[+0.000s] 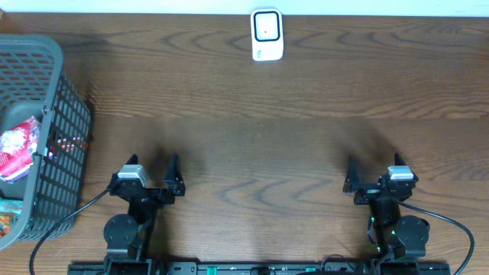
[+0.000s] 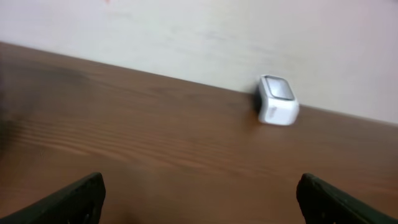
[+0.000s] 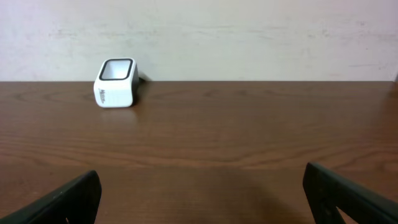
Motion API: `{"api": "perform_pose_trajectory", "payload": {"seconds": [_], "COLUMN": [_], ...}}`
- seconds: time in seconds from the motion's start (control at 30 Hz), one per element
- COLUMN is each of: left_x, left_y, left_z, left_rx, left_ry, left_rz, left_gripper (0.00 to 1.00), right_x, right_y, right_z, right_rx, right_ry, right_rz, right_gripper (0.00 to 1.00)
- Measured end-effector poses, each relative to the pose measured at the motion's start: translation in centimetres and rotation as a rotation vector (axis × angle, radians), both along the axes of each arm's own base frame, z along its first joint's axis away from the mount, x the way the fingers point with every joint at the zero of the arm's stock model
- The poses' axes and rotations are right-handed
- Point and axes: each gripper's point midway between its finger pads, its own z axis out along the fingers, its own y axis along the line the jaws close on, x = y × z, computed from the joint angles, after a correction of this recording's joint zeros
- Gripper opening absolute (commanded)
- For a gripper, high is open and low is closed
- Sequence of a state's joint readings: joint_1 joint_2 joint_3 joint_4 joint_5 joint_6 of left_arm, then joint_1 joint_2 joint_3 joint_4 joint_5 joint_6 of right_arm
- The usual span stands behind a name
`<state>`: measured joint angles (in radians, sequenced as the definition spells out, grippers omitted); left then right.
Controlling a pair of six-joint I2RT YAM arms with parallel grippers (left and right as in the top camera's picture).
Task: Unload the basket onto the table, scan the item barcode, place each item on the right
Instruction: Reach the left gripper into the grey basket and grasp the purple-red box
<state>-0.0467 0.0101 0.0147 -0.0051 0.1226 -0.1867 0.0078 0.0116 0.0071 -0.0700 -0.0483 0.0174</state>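
The white, dark-windowed scanner (image 1: 267,34) is sitting top centre. A red-and-white packet (image 1: 17,145) is lying in the grey basket (image 1: 57,153) at far left. The left hand (image 1: 153,164) and right hand (image 1: 374,164) are gaping wide, empty, above the brown wooden tabletop (image 1: 252,130), which is meeting a pale wall (image 3: 249,31).

Left pincer (image 1: 153,166), right pincer (image 1: 374,166): both open

You are looking at a brown wood-grain desk (image 1: 252,130) running ahead of the fingers (image 3: 68,199) to a pale wall (image 3: 249,31). A grey mesh basket (image 1: 69,145) is sitting on it, to the left of the left fingers (image 1: 174,174).
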Motion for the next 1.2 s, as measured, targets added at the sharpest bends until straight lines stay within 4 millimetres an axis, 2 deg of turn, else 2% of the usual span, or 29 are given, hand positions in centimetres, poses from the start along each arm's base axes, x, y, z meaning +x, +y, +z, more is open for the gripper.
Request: {"api": "perform_pose_trajectory", "payload": {"seconds": [0.2, 0.33, 0.4, 0.5, 0.57, 0.67, 0.8, 0.87, 0.93, 1.03, 1.2], "left_x": [-1.5, -2.5, -2.9, -4.9, -6.1, -6.5, -6.5, -5.9, -4.4, -1.3, 2.6], "left_y": [-5.4, -7.3, -7.8, -8.1, -8.0, -7.1, -5.3, -4.1, -2.0, 2.2, 8.8], "left_z": [0.6, 1.8, 4.4, 10.7, 13.2, 15.7, 20.2, 22.5, 24.5, 26.8, 31.5], "left_rx": [-0.304, -0.414, -0.436, -0.418, -0.409, -0.422, -0.379, -0.351, -0.342, -0.329, -0.188], "left_ry": [0.063, 0.062, -0.03, -0.291, -0.397, -0.459, -0.542, -0.549, -0.516, -0.435, -0.329], "left_rz": [-0.304, -0.432, -0.489, -0.58, -0.606, -0.563, -0.437, -0.345, -0.196, 0.081, 0.486], "left_gripper": [0.98, 0.98, 0.98, 0.98, 0.98, 0.98, 0.98, 0.98, 0.98, 0.98, 0.98], "right_x": [0.0, 0.0, 0.0, 0.0, 0.0, 0.0, 0.0, 0.0, 0.0, 0.0, 0.0], "right_y": [0.0, 0.0, 0.0, 0.0, 0.0, 0.0, 0.0, 0.0, 0.0, 0.0, 0.0], "right_z": [0.0, 0.0, 0.0, 0.0, 0.0, 0.0, 0.0, 0.0, 0.0, 0.0, 0.0], "right_rx": [0.0, 0.0, 0.0, 0.0, 0.0, 0.0, 0.0, 0.0, 0.0, 0.0, 0.0], "right_ry": [0.0, 0.0, 0.0, 0.0, 0.001, 0.001, 0.0, 0.0, 0.001, 0.001, 0.001], "right_rz": [0.0, 0.0, 0.0, 0.0, 0.0, 0.0, 0.0, -0.001, -0.001, 0.0, -0.001], "right_gripper": [0.99, 0.99, 0.99, 0.99, 0.99, 0.99, 0.99, 0.99, 0.99, 0.99, 0.99]}}
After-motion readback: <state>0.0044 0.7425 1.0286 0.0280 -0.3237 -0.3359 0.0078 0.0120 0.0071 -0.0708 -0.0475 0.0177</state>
